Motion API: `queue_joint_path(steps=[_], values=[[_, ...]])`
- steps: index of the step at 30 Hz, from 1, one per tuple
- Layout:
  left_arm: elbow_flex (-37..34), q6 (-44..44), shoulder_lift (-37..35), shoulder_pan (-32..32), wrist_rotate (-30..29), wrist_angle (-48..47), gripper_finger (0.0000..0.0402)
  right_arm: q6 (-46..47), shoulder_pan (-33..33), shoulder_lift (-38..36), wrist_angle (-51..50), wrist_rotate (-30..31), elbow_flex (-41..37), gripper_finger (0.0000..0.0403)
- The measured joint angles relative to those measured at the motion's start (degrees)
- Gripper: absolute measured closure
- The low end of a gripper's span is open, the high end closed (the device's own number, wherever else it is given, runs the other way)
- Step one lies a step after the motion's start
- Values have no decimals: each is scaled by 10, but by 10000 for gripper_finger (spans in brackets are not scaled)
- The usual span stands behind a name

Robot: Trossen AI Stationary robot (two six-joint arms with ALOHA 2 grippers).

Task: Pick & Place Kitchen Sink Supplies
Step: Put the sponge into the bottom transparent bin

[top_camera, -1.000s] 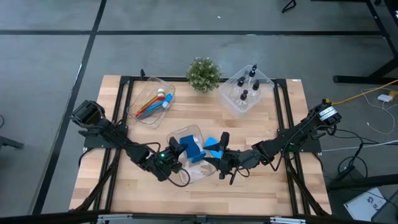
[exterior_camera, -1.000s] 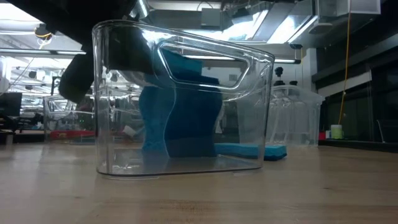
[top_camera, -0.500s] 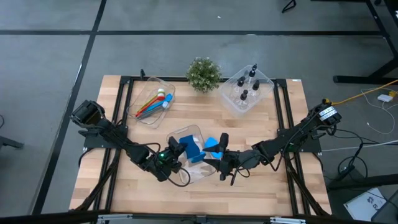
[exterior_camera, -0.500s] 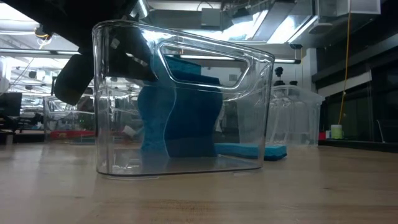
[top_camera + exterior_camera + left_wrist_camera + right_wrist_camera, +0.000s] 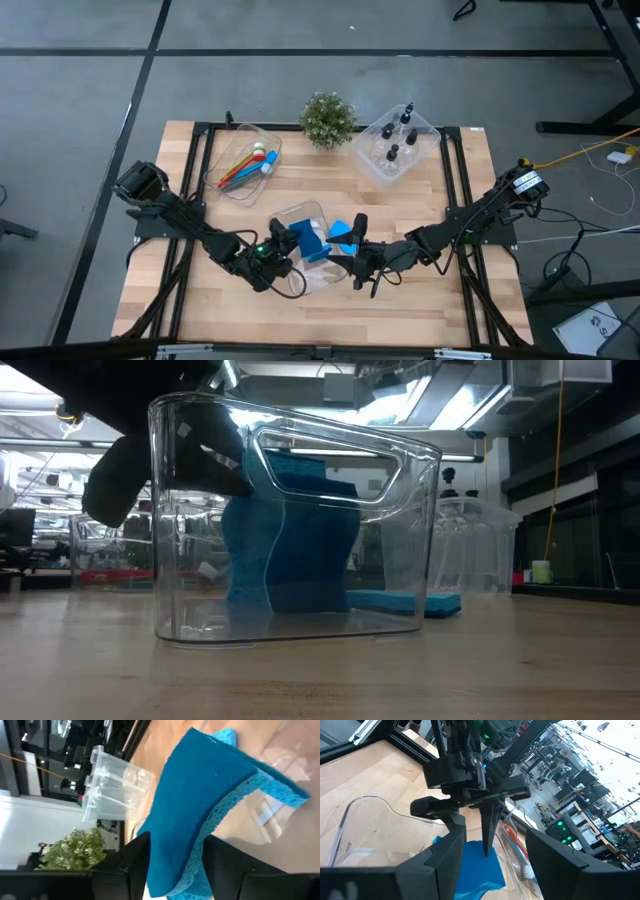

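A clear bin (image 5: 290, 214) stands at the table's middle. In it a blue sponge (image 5: 290, 540) stands upright on its lower edge. My left gripper (image 5: 287, 243) reaches into the bin from the left; it is open, with a finger on either side of the sponge's upper part (image 5: 200, 795). A second, flat blue sponge piece (image 5: 345, 233) lies on the table just right of the bin. My right gripper (image 5: 352, 258) hangs open beside the bin's right side, above the table, with nothing between its fingers (image 5: 445, 860). My left gripper has its fingers (image 5: 142, 847) close on either side of the sponge's upper part, coming slanting down from the table's left. Whether either finger touches the sponge, I cannot tell. The sponge stands on the bin's floor.
At the far left a clear bin (image 5: 245, 160) holds coloured brushes. Another clear bin (image 5: 395, 148) at the far right holds small black-capped bottles. A green potted plant (image 5: 327, 118) stands between them. Bare wood lies along the near edge.
My left gripper has opened in place: in the low view its outer finger has swung away from the sponge. The sponge has stayed upright in the bin. My right gripper has kept still.
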Motion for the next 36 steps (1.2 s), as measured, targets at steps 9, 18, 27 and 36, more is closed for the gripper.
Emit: queue_joint_path(steps=[9,18,27,36], values=[[0,12,0,-6,-4,-1,219,0,0,0,0,0,0,191],[0,8,0,-25,-32,-10,212,0,0,0,-5,0,0,191],[0,-18,0,-39,-74,-15,214,0,0,0,-5,0,0,191],[0,-94,0,-68,-127,-51,214,0,0,0,-5,0,0,191]])
